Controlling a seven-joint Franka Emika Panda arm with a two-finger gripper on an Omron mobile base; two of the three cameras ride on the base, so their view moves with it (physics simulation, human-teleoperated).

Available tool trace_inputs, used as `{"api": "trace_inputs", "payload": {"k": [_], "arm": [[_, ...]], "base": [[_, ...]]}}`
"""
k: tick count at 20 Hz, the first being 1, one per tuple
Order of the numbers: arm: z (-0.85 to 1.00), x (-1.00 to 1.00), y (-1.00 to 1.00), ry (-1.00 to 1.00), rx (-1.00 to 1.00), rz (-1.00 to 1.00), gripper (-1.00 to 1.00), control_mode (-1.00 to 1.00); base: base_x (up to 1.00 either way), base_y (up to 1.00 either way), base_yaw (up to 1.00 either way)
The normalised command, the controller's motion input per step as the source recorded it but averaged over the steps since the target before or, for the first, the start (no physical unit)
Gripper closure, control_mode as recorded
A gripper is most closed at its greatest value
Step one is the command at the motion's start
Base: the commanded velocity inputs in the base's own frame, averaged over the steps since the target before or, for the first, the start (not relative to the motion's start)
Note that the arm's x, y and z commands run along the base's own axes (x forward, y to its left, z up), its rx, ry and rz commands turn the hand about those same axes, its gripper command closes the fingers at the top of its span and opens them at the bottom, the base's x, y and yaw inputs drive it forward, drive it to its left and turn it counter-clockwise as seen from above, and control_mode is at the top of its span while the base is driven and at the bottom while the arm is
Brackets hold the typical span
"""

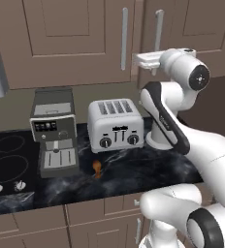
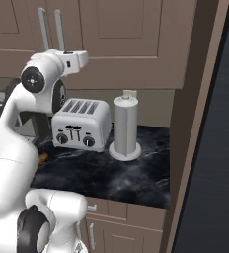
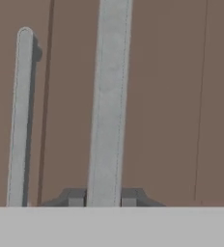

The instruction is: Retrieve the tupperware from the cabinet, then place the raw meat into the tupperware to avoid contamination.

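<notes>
Two doors: the cabinet (image 1: 71, 43), right one slightly open.
Toaster (image 1: 115, 125): on counter (image 1: 148, 169), beside coffee machine (image 1: 54, 133).
Gripper (image 3: 102, 198): clenched on right door's bar handle (image 3: 108, 101).
Raw meat (image 1: 97, 168): on counter before toaster.

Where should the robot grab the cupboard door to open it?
Best by the long silver bar handle on the cabinet door. It stands upright, clear of the wood, so fingers fit either side, coming straight at the front. The gripper already has its fingertips on both sides of that bar, closed on it, low on its length.
</notes>
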Motion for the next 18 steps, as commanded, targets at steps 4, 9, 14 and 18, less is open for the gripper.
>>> {"api": "trace_inputs", "payload": {"k": [4, 9, 14, 18], "arm": [[0.00, -0.42, -0.28, 0.09, 0.00, -0.04, 1.00, -1.00], [0.00, -0.44, -0.33, 0.08, 0.00, -0.04, 1.00, -1.00], [0.00, -0.46, -0.39, 0.07, 0.00, -0.04, 1.00, -1.00], [0.00, -0.45, -0.44, 0.06, 0.00, -0.04, 1.00, -1.00]], "base": [[0.00, 0.00, 0.00], [0.00, 0.00, 0.00], [0.00, 0.00, 0.00], [0.00, 0.00, 0.00]]}}
